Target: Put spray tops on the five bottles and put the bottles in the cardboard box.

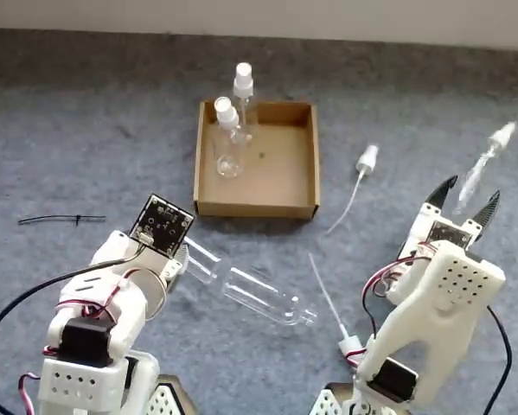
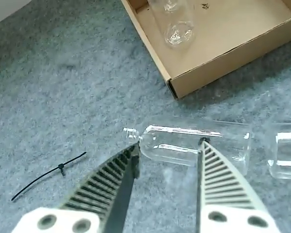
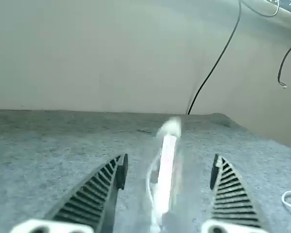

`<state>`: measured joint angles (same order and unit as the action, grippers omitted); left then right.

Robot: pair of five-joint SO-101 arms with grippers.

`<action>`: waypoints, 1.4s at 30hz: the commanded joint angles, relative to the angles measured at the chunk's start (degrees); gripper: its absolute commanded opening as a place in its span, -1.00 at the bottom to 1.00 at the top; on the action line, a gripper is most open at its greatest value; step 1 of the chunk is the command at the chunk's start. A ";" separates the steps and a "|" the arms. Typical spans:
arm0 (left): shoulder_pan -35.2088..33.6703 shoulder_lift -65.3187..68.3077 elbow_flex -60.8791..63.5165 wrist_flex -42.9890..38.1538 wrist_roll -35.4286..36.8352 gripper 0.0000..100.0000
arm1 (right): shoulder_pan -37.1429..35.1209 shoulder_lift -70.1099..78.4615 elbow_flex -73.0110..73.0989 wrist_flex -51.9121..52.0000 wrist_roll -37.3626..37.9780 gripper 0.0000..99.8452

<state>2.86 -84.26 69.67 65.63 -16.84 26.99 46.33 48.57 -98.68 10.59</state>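
Note:
A clear bottle without a top (image 2: 194, 141) lies on the grey carpet, its neck and shoulder between the fingers of my open left gripper (image 2: 168, 147). A second topless bottle (image 1: 271, 298) lies end to end with it. Two bottles with white spray tops (image 1: 227, 138) (image 1: 244, 95) stand at the back left of the cardboard box (image 1: 289, 206). Another bottle with a spray top (image 1: 488, 160) lies at the far right, just ahead of my open right gripper (image 1: 471, 192); in the right wrist view this bottle (image 3: 165, 160) points away between the fingers.
One loose spray top (image 1: 367, 160) with its thin tube lies to the right of the box. Another spray top (image 1: 349, 346) lies near the right arm's base. A black zip tie (image 1: 61, 220) sits on the carpet at the left.

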 commanded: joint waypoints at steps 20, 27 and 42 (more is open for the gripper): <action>-0.66 -0.13 -0.31 -1.05 2.02 -0.63 | 1.01 -17.63 3.38 22.11 -3.78 -0.99; -0.66 -0.40 0.31 -1.14 2.02 -0.63 | 0.92 -48.22 5.23 70.37 -7.38 -0.99; -0.66 -0.48 2.77 -3.96 2.02 -0.63 | 0.04 -23.78 -54.20 119.16 -21.89 -0.65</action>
<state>2.86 -84.26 72.57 62.99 -15.25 26.99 14.95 12.62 13.85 -6.99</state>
